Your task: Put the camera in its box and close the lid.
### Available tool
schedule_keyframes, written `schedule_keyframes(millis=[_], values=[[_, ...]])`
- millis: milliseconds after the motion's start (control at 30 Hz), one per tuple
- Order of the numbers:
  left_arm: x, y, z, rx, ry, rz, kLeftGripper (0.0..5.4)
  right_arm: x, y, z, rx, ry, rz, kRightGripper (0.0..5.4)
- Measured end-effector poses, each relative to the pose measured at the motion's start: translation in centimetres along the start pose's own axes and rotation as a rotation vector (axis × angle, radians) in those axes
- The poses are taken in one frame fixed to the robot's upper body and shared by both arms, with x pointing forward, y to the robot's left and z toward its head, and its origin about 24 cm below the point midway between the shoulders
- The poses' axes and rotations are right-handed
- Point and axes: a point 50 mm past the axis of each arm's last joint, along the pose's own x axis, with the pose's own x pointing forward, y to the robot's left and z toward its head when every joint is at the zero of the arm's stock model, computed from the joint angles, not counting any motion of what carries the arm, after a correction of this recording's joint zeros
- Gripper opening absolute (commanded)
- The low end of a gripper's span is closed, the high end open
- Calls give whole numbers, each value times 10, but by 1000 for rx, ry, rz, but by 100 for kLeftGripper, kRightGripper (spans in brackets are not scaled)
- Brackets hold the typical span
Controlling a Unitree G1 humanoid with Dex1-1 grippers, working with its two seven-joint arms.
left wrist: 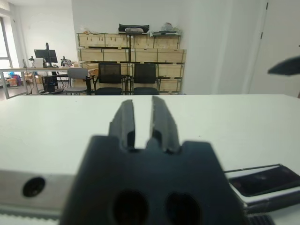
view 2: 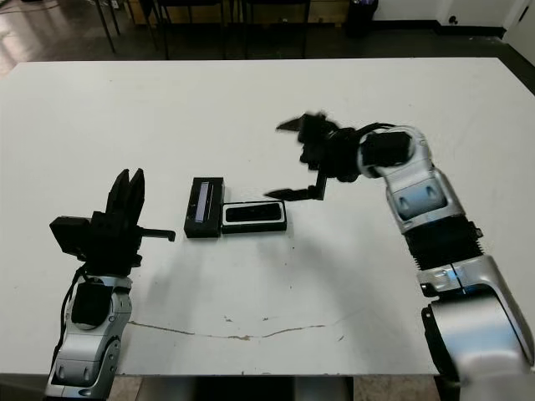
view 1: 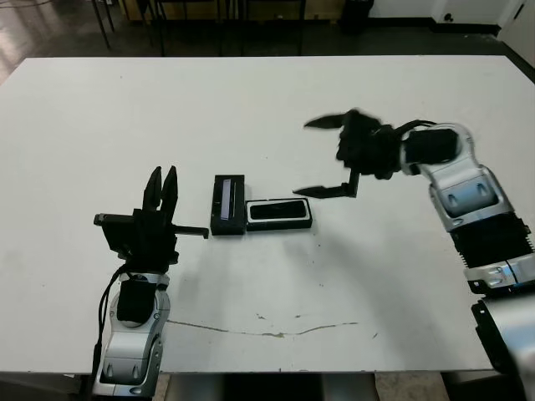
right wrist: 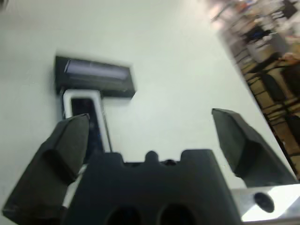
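Note:
The box [view 1: 248, 215] lies open at the table's middle, its white-lined lid to the right. The camera [view 1: 279, 212], slim and pale, rests inside the box; the right wrist view shows it there as a pale bar. The lid [view 1: 227, 203] lies flat to the box's right, its dark inside facing up. My right gripper [view 1: 323, 157] hovers just right of the lid, open wide, holding nothing, with its lower finger near the lid's right end. My left gripper [view 1: 161, 189] stands left of the box with its fingers pressed close, empty.
A thin cracked line [view 1: 276, 330] runs across the table near its front edge. Chair legs and dark floor [view 1: 209, 25] lie beyond the far edge. White table surface spreads on all sides of the box.

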Motion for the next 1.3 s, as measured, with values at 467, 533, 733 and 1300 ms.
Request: schedule_keyframes(millis=[467,533,733,1300], values=[[0,0,1,0,-1,-1,0,13,66,-10,-118,-11,-238,297],[0,0,1,-1,-1,-1,0,16,71,-10,-151,-11,-227,248],[0,1,1,-2,-1,3,0,24,83,-15,-206,29,-201,113],[-1,0,1,0,2,0,0,37,97,-38,-238,181,-130,1]])
